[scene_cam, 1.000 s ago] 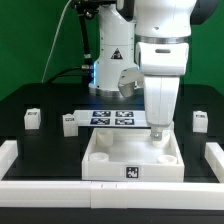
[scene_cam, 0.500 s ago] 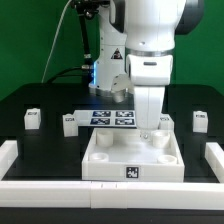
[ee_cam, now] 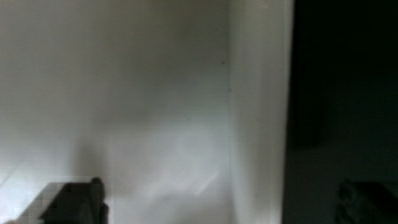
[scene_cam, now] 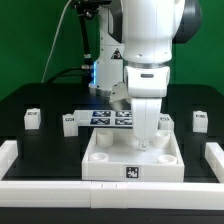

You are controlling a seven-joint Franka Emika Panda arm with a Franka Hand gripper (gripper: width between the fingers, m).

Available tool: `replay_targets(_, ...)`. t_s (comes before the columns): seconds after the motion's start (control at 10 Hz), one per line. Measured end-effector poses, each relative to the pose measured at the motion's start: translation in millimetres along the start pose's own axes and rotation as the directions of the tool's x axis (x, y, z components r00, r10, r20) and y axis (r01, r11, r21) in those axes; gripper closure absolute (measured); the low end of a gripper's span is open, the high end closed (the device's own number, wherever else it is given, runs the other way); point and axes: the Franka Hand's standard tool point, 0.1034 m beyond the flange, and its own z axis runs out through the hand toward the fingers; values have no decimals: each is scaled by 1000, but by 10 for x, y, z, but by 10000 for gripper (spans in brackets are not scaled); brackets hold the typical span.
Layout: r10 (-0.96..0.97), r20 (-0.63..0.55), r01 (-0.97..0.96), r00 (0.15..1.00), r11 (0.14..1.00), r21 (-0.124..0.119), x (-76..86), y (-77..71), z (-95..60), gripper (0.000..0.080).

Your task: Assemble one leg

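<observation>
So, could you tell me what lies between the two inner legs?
In the exterior view, the marker board lies between one leg and the other leg, partly behind the arm.

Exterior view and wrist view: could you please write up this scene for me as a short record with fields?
gripper: open, low over the tray part's back wall, near its middle
held: nothing; the tray part's wall is between the fingers
outer left leg: on the table
inner left leg: on the table
inner right leg: beside the arm
outer right leg: on the table
tray part: front centre
marker board: behind the tray part
</observation>
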Motion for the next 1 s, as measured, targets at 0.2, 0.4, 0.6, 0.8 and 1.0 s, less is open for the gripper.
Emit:
replay_targets(0.2,0,0,0,1000,1000,2,-1,-8,8,378)
replay_targets(0.4,0,0,0,1000,1000,2,-1,-9,8,591)
replay_targets(0.6,2,-1,-2,1000,1000,-3,-2,3,-3,736)
replay_targets(0.8,2,-1,-2,1000,1000,-4,-2,5,-4,736)
replay_targets(1.0,2,-1,-2,1000,1000,-4,-2,7,-6,736)
